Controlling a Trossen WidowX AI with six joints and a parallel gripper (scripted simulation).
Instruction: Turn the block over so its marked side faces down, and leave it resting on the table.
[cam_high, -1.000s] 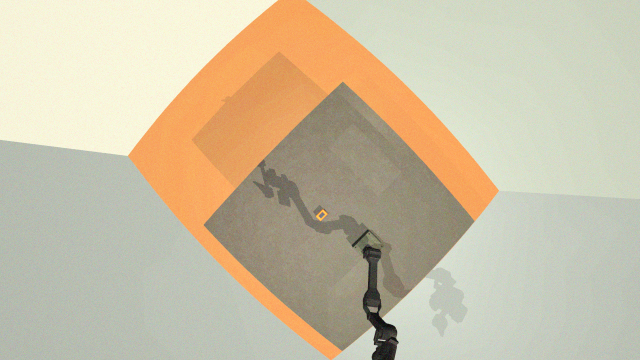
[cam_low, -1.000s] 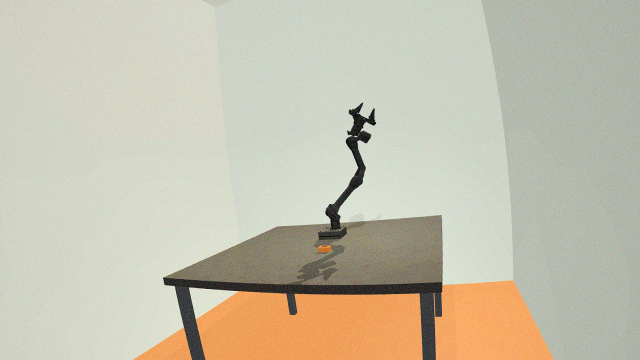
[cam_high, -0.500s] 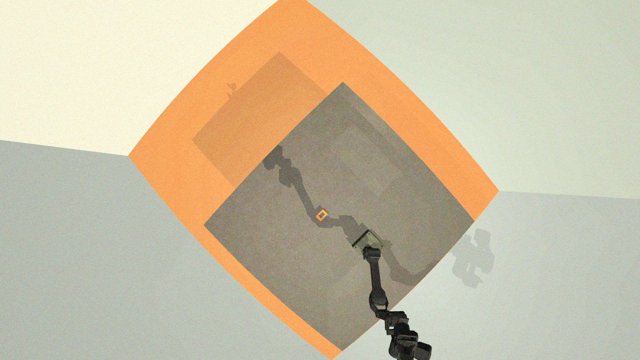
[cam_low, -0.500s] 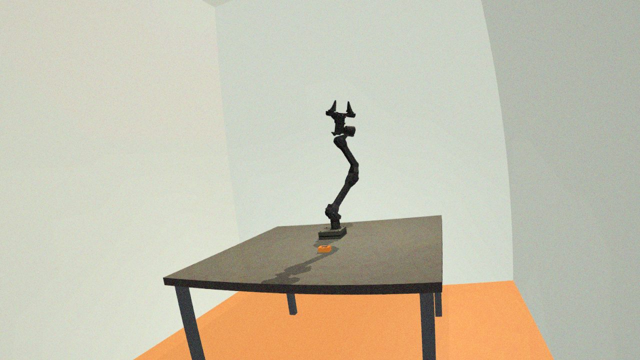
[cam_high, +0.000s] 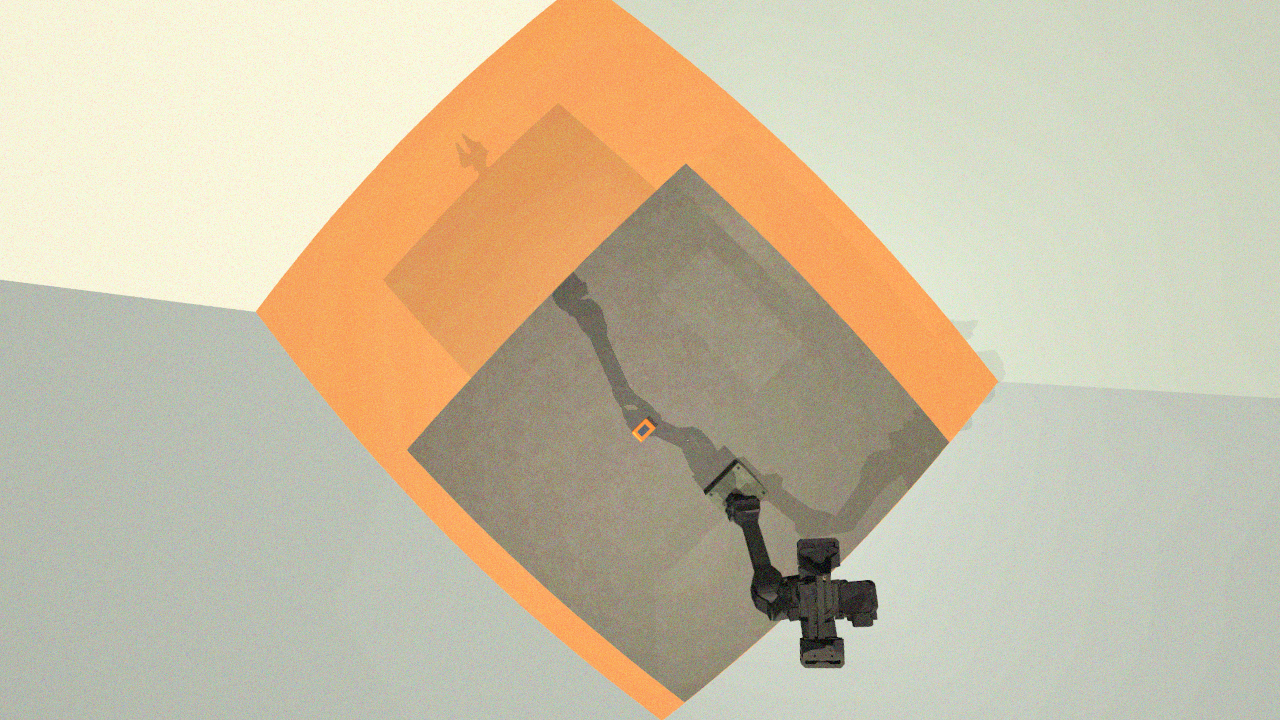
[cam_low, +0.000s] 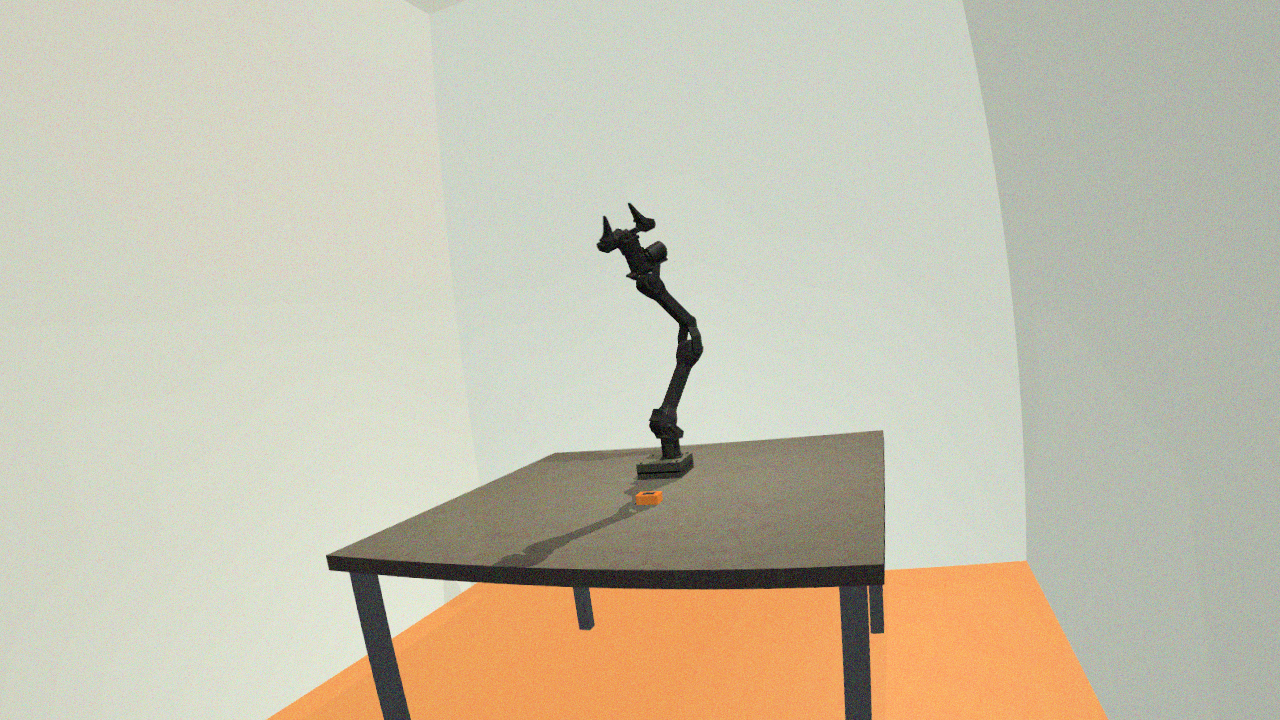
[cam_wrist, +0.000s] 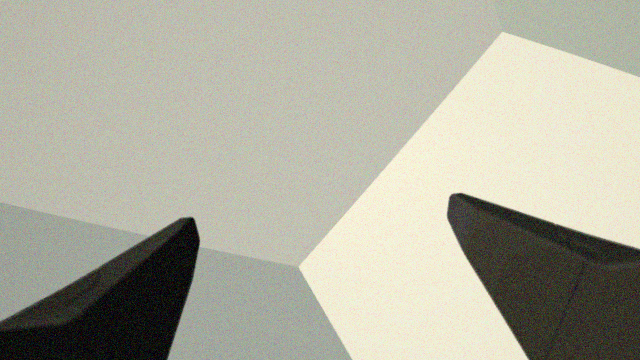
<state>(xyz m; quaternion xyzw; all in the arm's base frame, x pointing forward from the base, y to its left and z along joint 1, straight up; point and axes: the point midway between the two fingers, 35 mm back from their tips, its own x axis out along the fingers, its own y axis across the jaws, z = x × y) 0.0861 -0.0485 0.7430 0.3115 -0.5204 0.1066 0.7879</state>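
Resting flat on the table (cam_high: 537, 501) (cam_low: 778, 528), the orange block (cam_high: 643, 429) (cam_low: 648, 497) sits near the middle of the top, between the arm's base plate (cam_high: 726, 477) (cam_low: 646, 469) and the near edge in the exterior view, closer to the plate than to that edge. Its dark square mark (cam_high: 643, 430) (cam_low: 648, 493) faces up, framed by an orange border, so the turn is not done.

The base plate stands toward the far edge in the exterior view, well in from both far corners. From it the black arm (cam_high: 756, 546) (cam_low: 673, 308) rises and bends, holding the gripper (cam_high: 819, 606) (cam_low: 617, 211) (cam_wrist: 325, 217) high above the table and well apart from the block. In the top view, the gripper appears past the lower-right edge, between the bottom and right corners.

The gripper is spread almost as wide as it goes, with nothing between its fingers. They point upward in the exterior view, tilted a little to its left; the wrist view shows the two tips apart against pale walls (cam_wrist: 225, 110).

The arm's shadow (cam_high: 608, 353) (cam_low: 572, 534) runs past the block to the near edge in the exterior view.
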